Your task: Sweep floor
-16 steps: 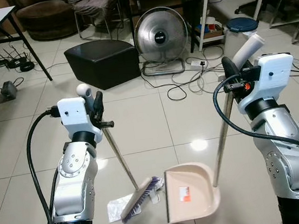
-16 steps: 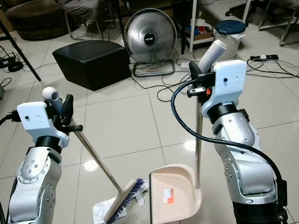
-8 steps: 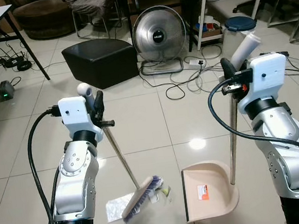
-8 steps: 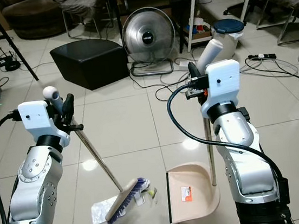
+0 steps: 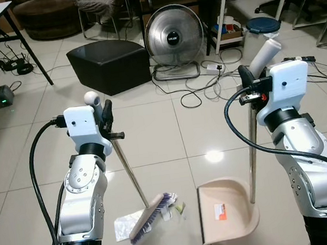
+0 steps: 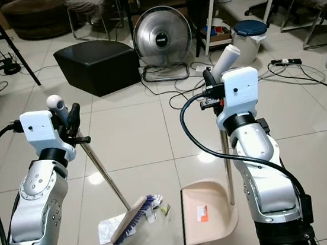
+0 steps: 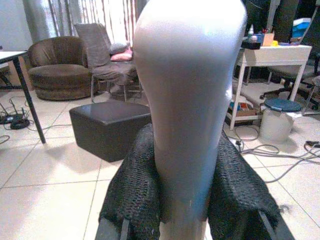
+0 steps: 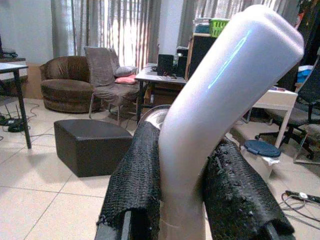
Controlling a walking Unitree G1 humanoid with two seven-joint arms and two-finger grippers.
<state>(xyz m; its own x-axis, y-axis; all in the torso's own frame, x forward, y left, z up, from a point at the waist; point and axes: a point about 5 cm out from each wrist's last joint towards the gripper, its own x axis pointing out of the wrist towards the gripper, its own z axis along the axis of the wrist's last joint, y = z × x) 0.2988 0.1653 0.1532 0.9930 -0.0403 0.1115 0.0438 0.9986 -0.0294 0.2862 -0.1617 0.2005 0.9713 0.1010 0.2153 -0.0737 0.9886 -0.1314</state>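
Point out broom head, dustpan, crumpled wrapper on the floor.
broom head (image 5: 150, 218), left eye view, on the bristle block.
dustpan (image 5: 228, 213), left eye view, on the beige scoop.
crumpled wrapper (image 5: 124, 226), left eye view, on the clear plastic.

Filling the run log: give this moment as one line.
left gripper: shut on broom | right gripper: shut on dustpan | broom head on litter | dustpan on floor, mouth facing broom, apart

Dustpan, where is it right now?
The beige dustpan sits on the tiled floor low in the head views, toward the robot's right, its long handle held up by the right gripper. The broom head lies just to its left.
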